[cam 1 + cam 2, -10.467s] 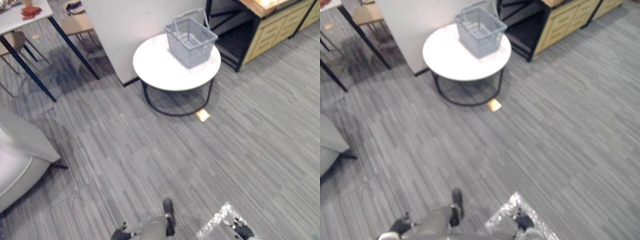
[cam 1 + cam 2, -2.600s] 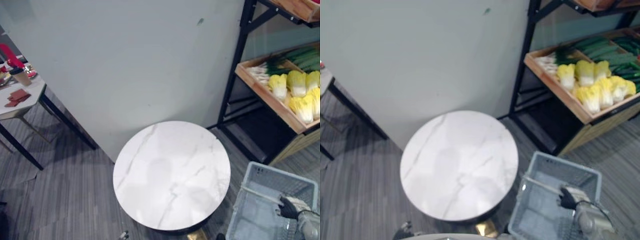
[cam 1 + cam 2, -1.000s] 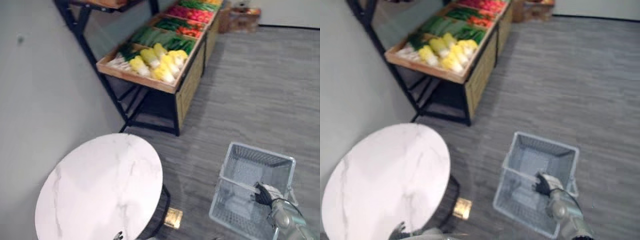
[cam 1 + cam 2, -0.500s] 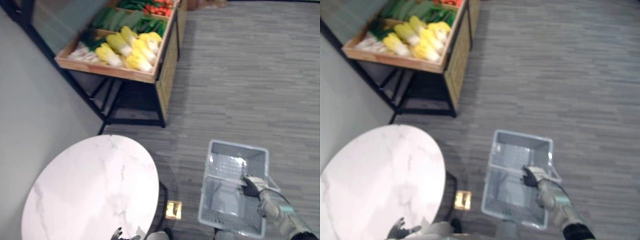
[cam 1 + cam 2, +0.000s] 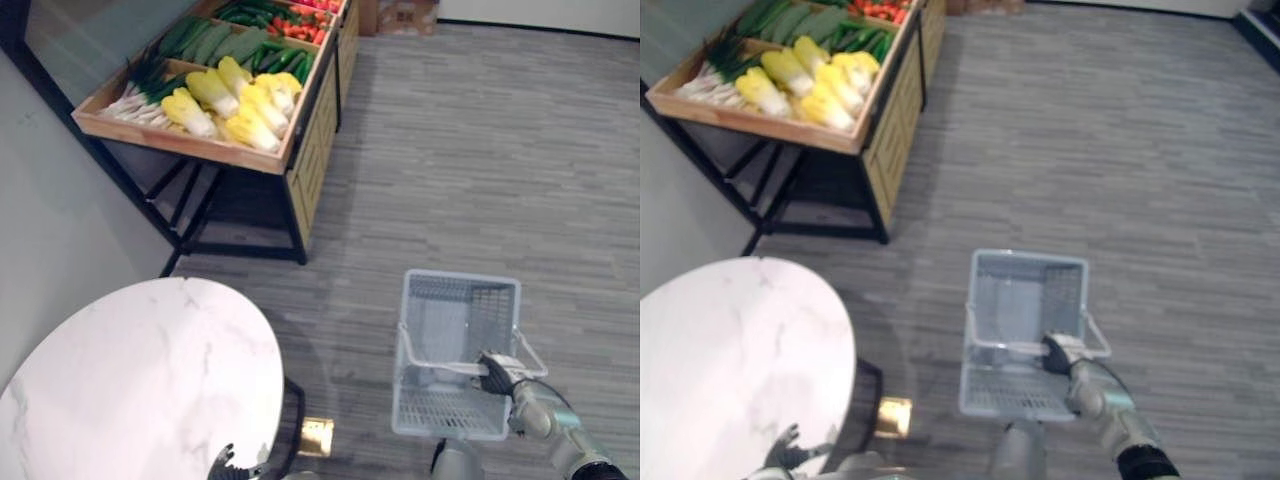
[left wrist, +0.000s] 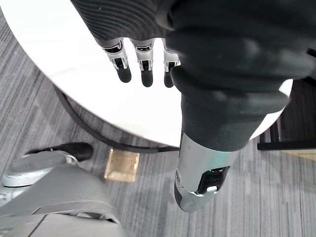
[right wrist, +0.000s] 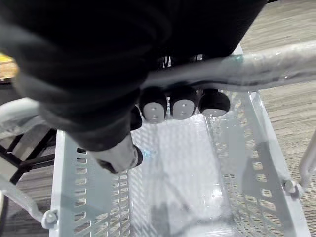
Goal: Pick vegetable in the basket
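An empty grey plastic basket (image 5: 460, 277) hangs from my right hand (image 5: 497, 374) above the floor at the lower right. In the right wrist view the curled fingers (image 7: 182, 106) wrap its handle (image 7: 247, 64) over the bare basket bottom. Vegetables lie in a wooden shelf tray (image 5: 190, 147) at the upper left: yellow cabbages (image 5: 250, 110), leeks (image 5: 135, 100), green cucumbers (image 5: 215, 42) and red ones (image 5: 310, 18) further back. The tray is well apart from the basket. My left hand (image 6: 143, 61) hangs beside the round table with straight fingers, holding nothing.
A round white marble table (image 5: 130, 380) on a black frame stands at the lower left, close to my left side. Black shelf legs (image 5: 190, 215) stand below the tray. A brass floor plate (image 5: 317, 437) lies by the table. Grey floor (image 5: 520, 150) stretches to the right.
The whole view has swung as the camera turned, bringing the vegetable shelf nearer the upper left. The basket stays hanging from my right hand. Much earlier it stood on the round table.
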